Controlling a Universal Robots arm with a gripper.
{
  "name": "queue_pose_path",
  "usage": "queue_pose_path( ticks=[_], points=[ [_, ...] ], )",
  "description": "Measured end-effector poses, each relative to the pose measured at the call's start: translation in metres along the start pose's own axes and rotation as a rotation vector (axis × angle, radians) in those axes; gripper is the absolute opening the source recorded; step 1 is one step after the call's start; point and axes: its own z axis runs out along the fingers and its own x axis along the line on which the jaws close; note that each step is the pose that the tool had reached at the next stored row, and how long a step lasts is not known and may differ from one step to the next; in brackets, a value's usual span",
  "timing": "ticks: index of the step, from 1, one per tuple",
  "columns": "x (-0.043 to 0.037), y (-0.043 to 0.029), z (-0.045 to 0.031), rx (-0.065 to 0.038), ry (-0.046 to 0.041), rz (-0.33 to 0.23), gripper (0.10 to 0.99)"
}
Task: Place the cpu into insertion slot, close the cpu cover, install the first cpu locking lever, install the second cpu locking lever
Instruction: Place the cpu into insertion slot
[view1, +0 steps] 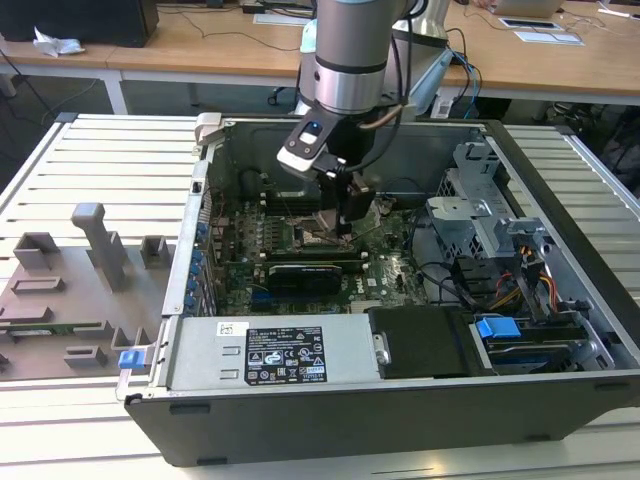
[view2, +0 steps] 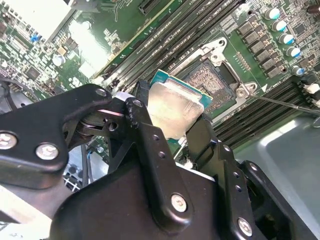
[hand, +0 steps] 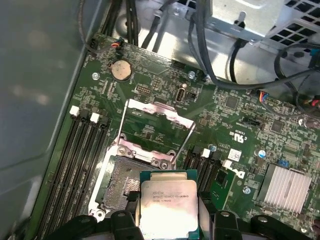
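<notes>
My gripper (view2: 172, 125) is shut on the cpu (view2: 175, 106), a silver-topped square chip with a green rim, gripped by two opposite edges between the black fingers (view2: 142, 117). In the first wrist view the cpu (hand: 169, 202) hangs tilted just above one side of the open insertion slot (hand: 119, 182), partly overlapping it. The cpu cover (hand: 159, 111) stands swung open behind the slot. Two thin wire locking levers (hand: 121, 124) are raised on either side of it. In the exterior view the gripper (view1: 345, 222) is low inside the computer case, over the motherboard's middle.
A long black graphics card (view1: 305, 272) lies just in front of the socket. Memory slots (hand: 75, 165) flank it, and a finned heatsink (hand: 287, 185) and cables (hand: 220, 60) are nearby. A drive cage (view1: 480, 215) stands at the exterior view's right, and a grey fixture tray (view1: 70, 290) lies outside the case.
</notes>
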Motion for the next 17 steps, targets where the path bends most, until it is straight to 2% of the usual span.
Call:
queue_pose_path(
  ticks=[2, 5, 17],
  points=[
    [0.0000, 0.0000, 0.0001, 0.003, -0.0057, 0.022, 0.545],
    [0.0000, 0.0000, 0.0001, 0.006, -0.0089, 0.050, 0.545],
    [0.0000, 0.0000, 0.0003, 0.015, -0.0151, 0.143, 0.545]
  ],
)
